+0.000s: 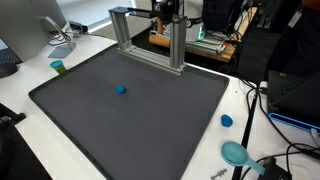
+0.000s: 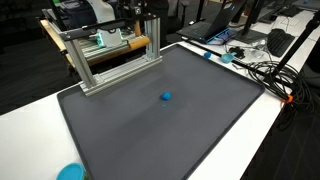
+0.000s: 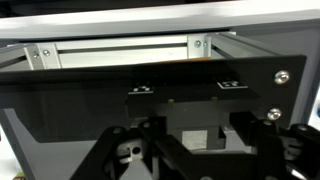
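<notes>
Pincer beside aluminium frame at the desk's far edge, jaws parted and empty, best advanced slowly, level, clear of the rails; blue ball well apart.

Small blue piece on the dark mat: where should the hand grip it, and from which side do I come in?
Come from straight above and pinch the small blue piece across its middle, on two opposite sides. It looks rounded and low, so no side is better, and it lies alone on the flat mat, apart from the aluminium frame.
</notes>
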`<move>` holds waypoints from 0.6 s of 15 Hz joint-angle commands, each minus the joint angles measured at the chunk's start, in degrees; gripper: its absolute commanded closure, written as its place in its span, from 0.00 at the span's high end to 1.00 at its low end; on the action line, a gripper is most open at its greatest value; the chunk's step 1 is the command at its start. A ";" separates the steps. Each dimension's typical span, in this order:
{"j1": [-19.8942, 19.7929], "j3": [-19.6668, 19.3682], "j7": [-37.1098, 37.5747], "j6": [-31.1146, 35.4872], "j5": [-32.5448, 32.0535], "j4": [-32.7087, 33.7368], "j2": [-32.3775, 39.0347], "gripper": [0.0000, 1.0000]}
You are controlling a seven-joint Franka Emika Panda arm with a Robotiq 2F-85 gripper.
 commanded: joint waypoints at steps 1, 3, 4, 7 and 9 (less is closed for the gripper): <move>0.37 0.12 -1.12 0.34 -0.74 -2.20 -2.82 0.66; 0.56 -0.18 -2.11 0.02 -0.65 -2.16 -2.94 0.63; 0.56 -0.22 -2.54 0.02 -0.71 -2.18 -2.98 0.61; 0.55 -0.57 -3.72 -0.05 -0.72 -2.10 -2.98 0.60; 0.52 -0.82 -4.10 -0.19 -0.64 -1.92 -2.93 0.61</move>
